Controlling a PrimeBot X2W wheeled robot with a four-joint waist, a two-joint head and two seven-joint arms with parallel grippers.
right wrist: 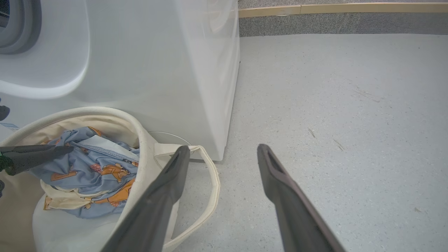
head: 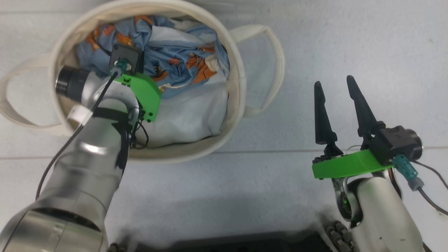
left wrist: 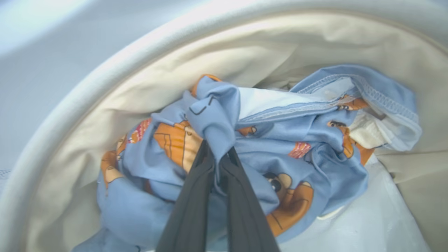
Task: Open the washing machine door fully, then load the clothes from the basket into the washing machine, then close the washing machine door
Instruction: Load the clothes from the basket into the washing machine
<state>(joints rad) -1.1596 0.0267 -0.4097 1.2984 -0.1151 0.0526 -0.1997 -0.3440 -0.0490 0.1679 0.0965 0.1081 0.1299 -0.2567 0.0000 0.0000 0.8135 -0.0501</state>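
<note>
Speckled grey floor [right wrist: 332,105], pale wooden skirting strip [right wrist: 336,8] beyond.

The head camera is looking almost straight down from high above, taking in the whole basket [head: 241,87] and the floor [head: 350,45] around it. The left wrist camera is sitting very near, just inside the basket's rim, facing down onto the clothes [left wrist: 308,140]. The right wrist camera is hanging farther off at the basket's right, facing forward and down toward the washing machine [right wrist: 157,70] beyond it. All three are sharing the basket and the clothes.
</note>
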